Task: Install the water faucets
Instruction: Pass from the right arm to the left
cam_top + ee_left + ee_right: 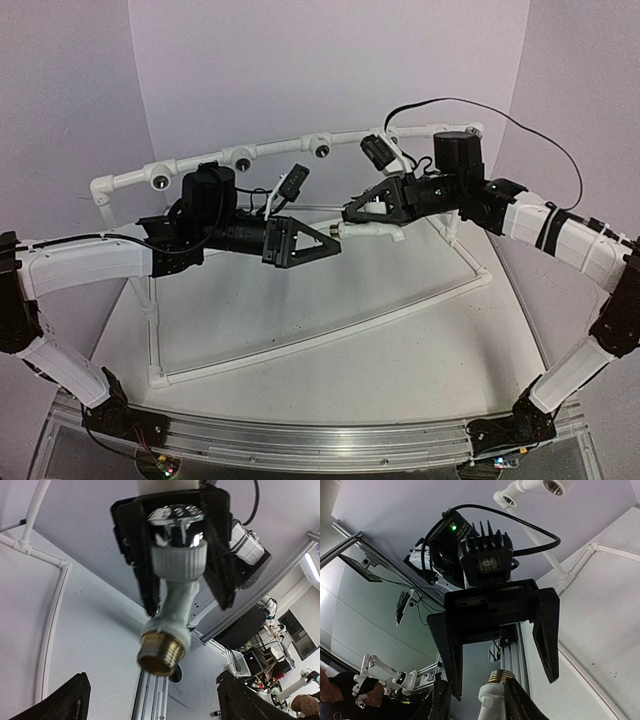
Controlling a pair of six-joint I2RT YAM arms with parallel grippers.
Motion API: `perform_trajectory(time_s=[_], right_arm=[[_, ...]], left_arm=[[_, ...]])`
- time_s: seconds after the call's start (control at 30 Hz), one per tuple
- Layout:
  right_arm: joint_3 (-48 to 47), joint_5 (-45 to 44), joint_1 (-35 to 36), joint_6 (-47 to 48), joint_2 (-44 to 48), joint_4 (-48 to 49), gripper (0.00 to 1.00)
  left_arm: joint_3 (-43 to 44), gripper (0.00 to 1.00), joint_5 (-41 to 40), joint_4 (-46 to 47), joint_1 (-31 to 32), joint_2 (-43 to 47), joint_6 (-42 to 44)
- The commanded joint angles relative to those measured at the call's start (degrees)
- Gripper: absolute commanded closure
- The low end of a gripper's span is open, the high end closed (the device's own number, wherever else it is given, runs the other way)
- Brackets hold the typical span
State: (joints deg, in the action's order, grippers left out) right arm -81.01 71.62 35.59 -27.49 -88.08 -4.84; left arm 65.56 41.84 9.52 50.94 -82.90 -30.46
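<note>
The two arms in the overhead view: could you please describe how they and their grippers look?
Both the left arm and right arm have white shells with black joints. The right arm carries black bands, and a thin black cable loops above it. The left gripper and right gripper are black, with open triangular frames.

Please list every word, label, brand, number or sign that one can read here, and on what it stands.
No text can be read.
The white faucet and the pipe frame show no print.
The background clutter in the left wrist view is too small and blurred to read.
</note>
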Motion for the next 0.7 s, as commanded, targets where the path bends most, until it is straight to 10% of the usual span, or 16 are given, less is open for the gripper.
perform_trajectory(time_s=[0.0, 0.4, 0.57, 0.67], right_arm=[[-2.6, 1.82, 1.56, -1.5, -1.77, 4.3, 1.0], [-2.3, -1.81, 2.73, -3.36, -2.43, 4.3, 0.99], [-0.37, -3.94, 2.73, -4.67, -1.14, 4.31, 1.0], [-0.8, -3.99, 2.73, -4.56, -1.0, 4.31, 1.0]], left_arm=[[2.45, 0.18, 8.23, 9.14, -0.14, -0.81, -4.53], [0.7, 0.98, 4.38, 9.55, -0.79, 0.74, -4.88], [-0.85, 0.98, 1.4, 9.55, -1.82, 3.14, -4.12], [-0.52, 0.59, 2.46, 9.54, -1.88, 2.81, -4.68]])
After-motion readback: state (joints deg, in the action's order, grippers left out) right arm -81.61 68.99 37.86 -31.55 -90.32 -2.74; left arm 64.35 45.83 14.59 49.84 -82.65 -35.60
